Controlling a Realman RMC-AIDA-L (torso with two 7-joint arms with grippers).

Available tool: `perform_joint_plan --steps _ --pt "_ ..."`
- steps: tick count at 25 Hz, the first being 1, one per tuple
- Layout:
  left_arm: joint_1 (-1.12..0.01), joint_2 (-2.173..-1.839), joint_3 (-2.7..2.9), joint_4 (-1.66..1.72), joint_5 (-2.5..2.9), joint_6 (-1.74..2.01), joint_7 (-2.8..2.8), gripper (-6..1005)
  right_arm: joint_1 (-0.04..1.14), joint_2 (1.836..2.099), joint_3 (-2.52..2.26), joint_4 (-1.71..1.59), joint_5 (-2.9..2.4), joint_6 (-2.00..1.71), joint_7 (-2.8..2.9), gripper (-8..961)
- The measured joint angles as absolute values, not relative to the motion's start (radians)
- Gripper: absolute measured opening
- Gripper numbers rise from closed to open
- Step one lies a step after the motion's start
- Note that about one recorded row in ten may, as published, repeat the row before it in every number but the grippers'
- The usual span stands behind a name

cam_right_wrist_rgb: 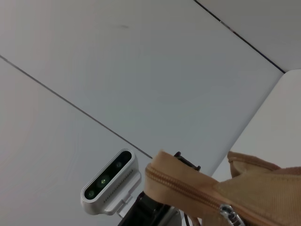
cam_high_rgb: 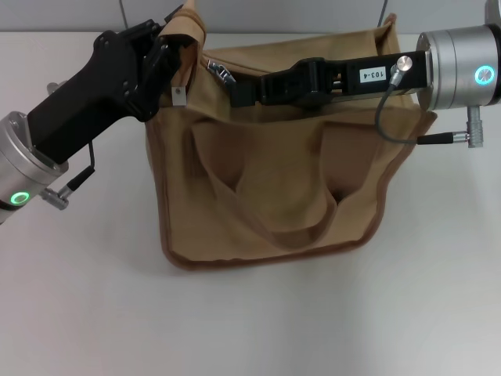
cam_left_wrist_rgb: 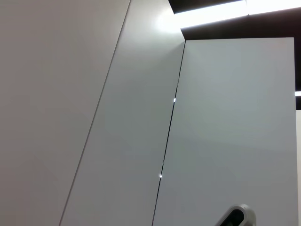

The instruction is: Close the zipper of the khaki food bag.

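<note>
The khaki food bag (cam_high_rgb: 274, 180) stands on the white table, one looped handle hanging down the near side. My left gripper (cam_high_rgb: 178, 48) is at the bag's far left top corner, shut on the fabric there and holding it up. My right gripper (cam_high_rgb: 232, 81) reaches in from the right along the bag's top panel and is shut beside the silver pull tab (cam_high_rgb: 221, 74) near the left end of the zipper. In the right wrist view the zipper (cam_right_wrist_rgb: 183, 186) runs along the raised end of the bag (cam_right_wrist_rgb: 254, 188), with the pull tab (cam_right_wrist_rgb: 229, 214) at the picture's edge.
A small white label (cam_high_rgb: 179, 95) hangs under the bag's left corner. The white table (cam_high_rgb: 258, 321) surrounds the bag, with a grey panelled wall (cam_left_wrist_rgb: 141, 117) behind it. My left wrist's camera housing (cam_right_wrist_rgb: 110, 182) shows in the right wrist view.
</note>
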State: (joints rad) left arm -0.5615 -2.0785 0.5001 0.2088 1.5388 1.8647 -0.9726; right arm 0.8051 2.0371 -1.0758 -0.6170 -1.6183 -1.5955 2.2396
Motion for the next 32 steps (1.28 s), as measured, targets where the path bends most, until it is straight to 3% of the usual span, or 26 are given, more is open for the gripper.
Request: perform_joint_plan --steps 14,22,28,32 --pt "-0.554 -2.078 0.500 0.209 1.535 1.870 -0.973 27 0.777 2.020 -0.940 -0.644 -1.597 -1.703 2.244 19" --pt "-0.558 -2.079 0.500 0.209 1.535 1.868 -0.973 27 0.815 2.015 -0.949 -0.651 -1.706 -1.669 2.234 212" --pt "-0.557 -2.078 0.500 0.209 1.535 1.861 -0.972 27 0.787 2.056 -0.946 -0.802 -1.792 -1.669 2.155 440" --pt "-0.556 -2.078 0.499 0.209 1.535 1.861 -0.972 27 0.774 2.065 -0.942 -0.847 -1.791 -1.663 2.152 461"
